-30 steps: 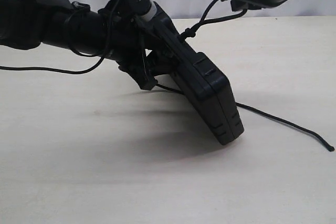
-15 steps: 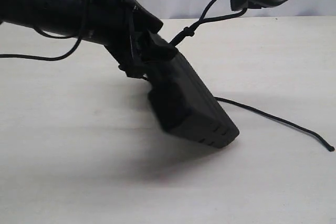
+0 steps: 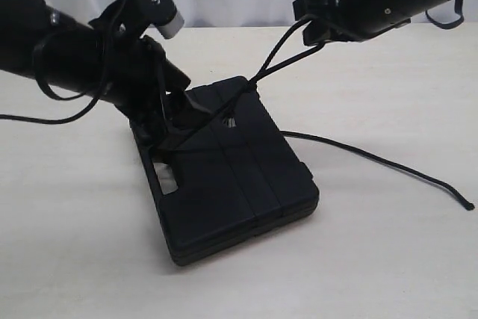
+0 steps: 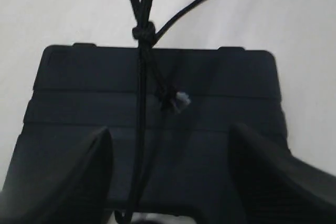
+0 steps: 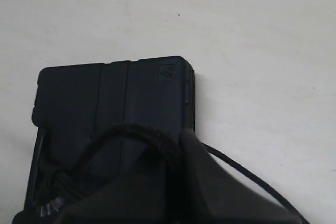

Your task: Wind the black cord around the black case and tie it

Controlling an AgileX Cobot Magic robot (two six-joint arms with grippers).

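Two grippers, one black case (image 3: 239,184), one black cord (image 3: 388,163), on a pale table (image 3: 373,259). Exterior view: case lies broad face up, its handle end at the left gripper (image 3: 170,126), whose jaws stand wide, above that end. Cord crosses the lid and rises taut in two strands to the right gripper (image 3: 310,29), closed tight on it above the table; loose tail trails rightward, its end well apart from the case. Left wrist view: cord runs lengthwise over the lid between the fingers (image 4: 73,182); knot (image 4: 143,31) at the far edge. Right wrist view: cord loops into the pinched gripper above the case.
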